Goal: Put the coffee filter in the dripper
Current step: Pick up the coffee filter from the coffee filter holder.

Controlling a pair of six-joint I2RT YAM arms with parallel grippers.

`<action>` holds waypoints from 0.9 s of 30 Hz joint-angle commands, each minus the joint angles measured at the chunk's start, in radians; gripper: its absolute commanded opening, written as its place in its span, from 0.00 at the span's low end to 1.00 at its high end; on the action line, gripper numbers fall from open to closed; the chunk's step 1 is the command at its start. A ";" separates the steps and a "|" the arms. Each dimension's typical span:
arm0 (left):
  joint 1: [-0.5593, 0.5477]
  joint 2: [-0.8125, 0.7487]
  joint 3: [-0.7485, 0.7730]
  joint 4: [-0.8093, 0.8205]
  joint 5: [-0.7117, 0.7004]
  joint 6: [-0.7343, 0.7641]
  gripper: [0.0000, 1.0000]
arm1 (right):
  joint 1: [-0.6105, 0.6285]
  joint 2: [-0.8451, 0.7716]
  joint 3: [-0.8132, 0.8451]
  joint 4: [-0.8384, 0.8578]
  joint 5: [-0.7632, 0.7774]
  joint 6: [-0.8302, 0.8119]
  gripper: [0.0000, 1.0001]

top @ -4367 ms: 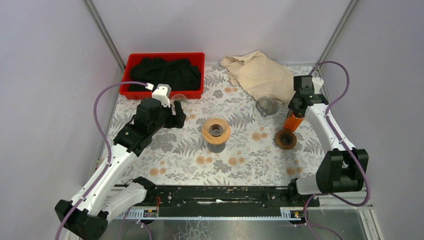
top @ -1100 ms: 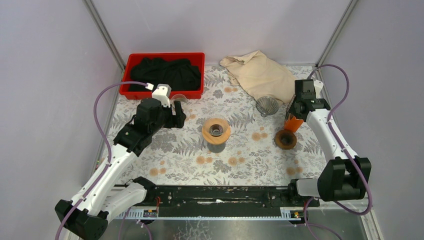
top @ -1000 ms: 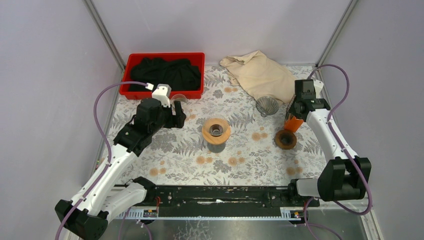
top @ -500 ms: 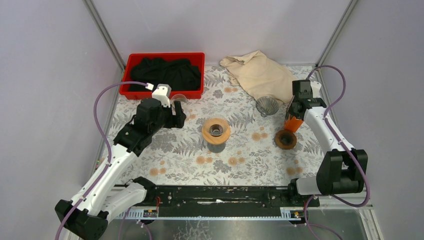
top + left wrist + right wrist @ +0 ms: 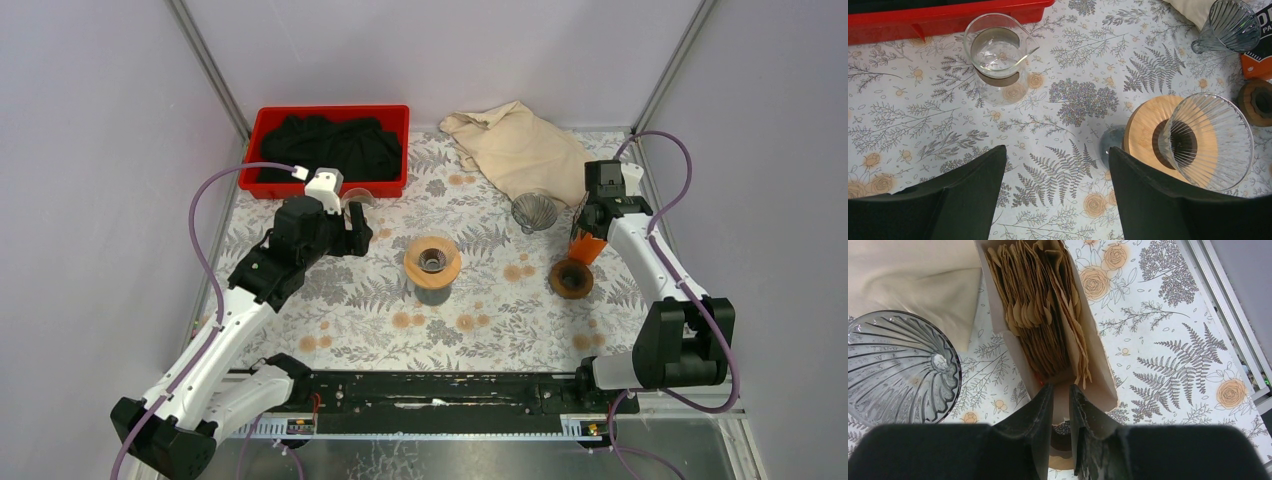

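Floral-print table (image 5: 480, 300) w/ grey walls (image 5: 100, 150) round it: I see L gripper (image 5: 1055, 150) w/ fingers wide apart by the dripper (image 5: 1210, 140) on its wood stand (image 5: 1143, 135), R gripper (image 5: 1061, 390) w/ fingers nearly together at the filter box (image 5: 1098, 370), filters (image 5: 1043, 305) inside, can't tell if one's pinched.

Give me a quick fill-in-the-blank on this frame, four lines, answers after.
The cloth in the red tray is ___.
The left hand is ___.
From above, the box of coffee filters under the right hand looks ___.
The dripper on the wooden stand is ___.
Missing: black; open; orange; empty.
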 commanded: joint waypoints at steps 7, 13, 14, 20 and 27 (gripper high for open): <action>0.002 0.001 -0.010 0.065 0.011 0.011 0.82 | -0.005 -0.057 0.018 -0.027 0.042 -0.002 0.26; 0.002 0.000 -0.010 0.065 0.009 0.010 0.82 | -0.005 -0.035 0.015 -0.013 0.042 -0.008 0.26; 0.002 0.000 -0.010 0.065 0.009 0.011 0.82 | -0.005 -0.030 0.015 -0.011 0.042 -0.008 0.26; 0.001 -0.001 -0.010 0.065 0.006 0.011 0.82 | -0.008 -0.013 0.010 0.012 0.042 -0.009 0.25; 0.001 0.002 -0.011 0.066 0.004 0.011 0.82 | -0.010 0.009 0.008 0.025 0.042 -0.009 0.24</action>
